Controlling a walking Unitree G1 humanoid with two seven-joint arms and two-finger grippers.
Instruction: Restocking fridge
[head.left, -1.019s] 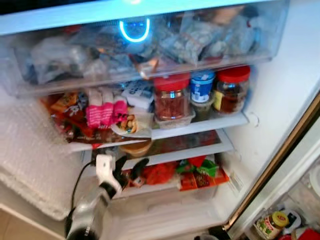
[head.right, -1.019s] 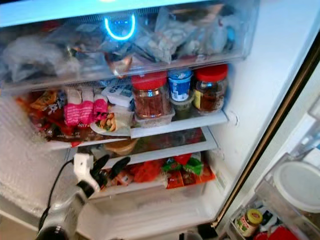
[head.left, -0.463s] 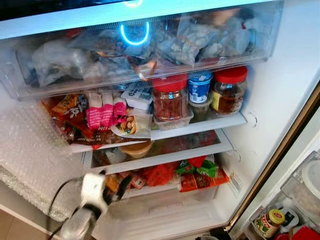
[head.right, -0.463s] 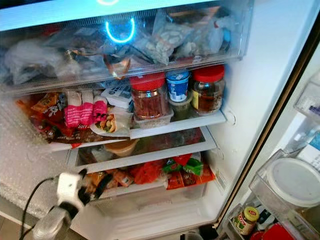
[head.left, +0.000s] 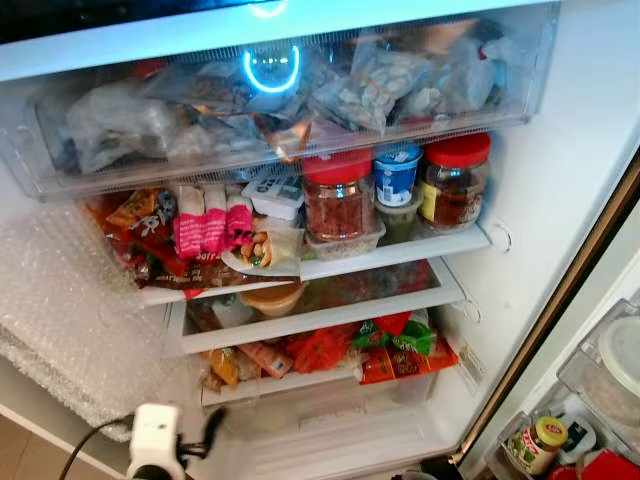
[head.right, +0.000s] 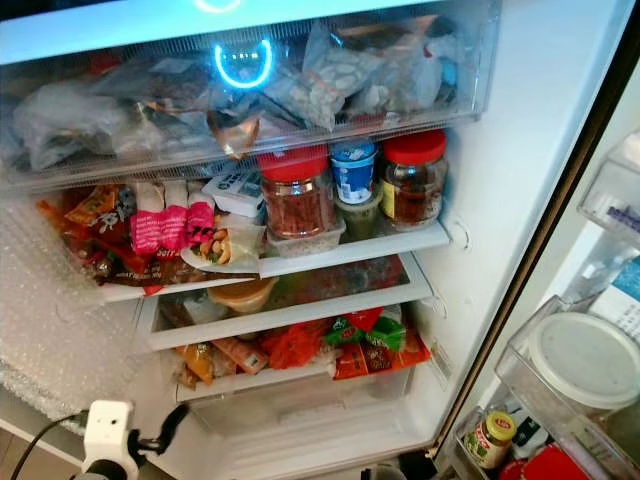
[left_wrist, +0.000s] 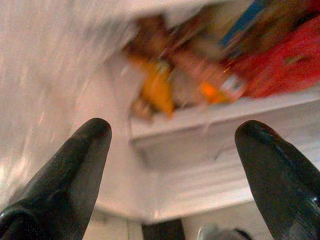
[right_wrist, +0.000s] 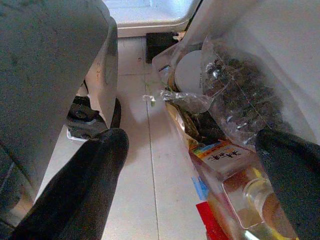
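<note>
The fridge stands open before me. On its lower shelf (head.left: 300, 383) lie snack packets (head.left: 250, 360), a red bag (head.left: 320, 345) and green and red packs (head.left: 400, 345). My left gripper (left_wrist: 172, 135) is open and holds nothing. It hangs low at the front left of the fridge, below and clear of that shelf; one black finger (head.left: 213, 425) and its white wrist block (head.left: 155, 440) show there. In the left wrist view an orange packet (left_wrist: 157, 92) on the shelf lies ahead of it, blurred. My right gripper (right_wrist: 192, 140) hangs open beside my body, over the floor.
Red-lidded jars (head.left: 340, 195) (head.left: 457, 180) and a blue-lidded tub (head.left: 397, 175) fill the middle shelf, under a full clear drawer (head.left: 280, 90). Bubble wrap (head.left: 70, 330) covers the left wall. Door bins (head.right: 585, 360) stand at the right. Bagged groceries and a bottle (right_wrist: 235, 175) lie near the right gripper.
My left gripper has pulled back out of the lower shelf, down and to the left. The snack packets stay on the shelf where it was.
</note>
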